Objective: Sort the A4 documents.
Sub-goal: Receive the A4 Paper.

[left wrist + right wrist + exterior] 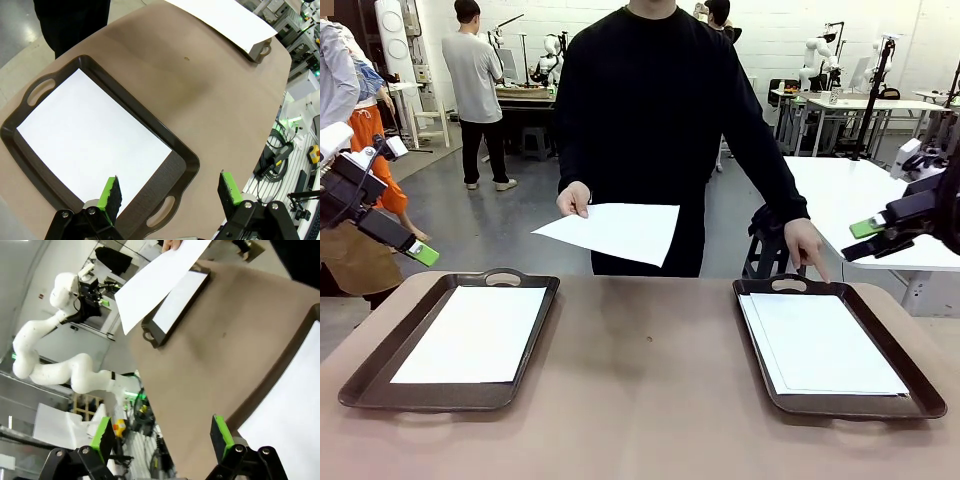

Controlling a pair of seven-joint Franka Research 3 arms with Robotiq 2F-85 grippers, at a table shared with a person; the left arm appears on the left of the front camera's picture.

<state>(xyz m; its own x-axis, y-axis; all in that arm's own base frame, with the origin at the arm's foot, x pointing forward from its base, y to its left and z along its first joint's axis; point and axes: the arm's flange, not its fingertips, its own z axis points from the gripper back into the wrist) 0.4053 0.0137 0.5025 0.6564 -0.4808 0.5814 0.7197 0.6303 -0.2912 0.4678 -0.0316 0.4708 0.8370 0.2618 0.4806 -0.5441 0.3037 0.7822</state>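
A person offers a sheet of A4 paper across a brown worktop (640, 400) while both robot hands wait with fingers spread wide.

Left of the offered sheet (612, 231), the left hand (412, 248) hovers empty above a dark, glossy, handled tray (535, 335) holding one flat white sheet (475, 333). The offered sheet hangs mid-air, pinched at a corner by the person's hand (574, 199); it looks light, thin and floppy, best taken by its free edge. Right of it, a second tray (910, 372) carries stacked sheets (820, 343), and the right hand (870, 238) hangs empty, wide.
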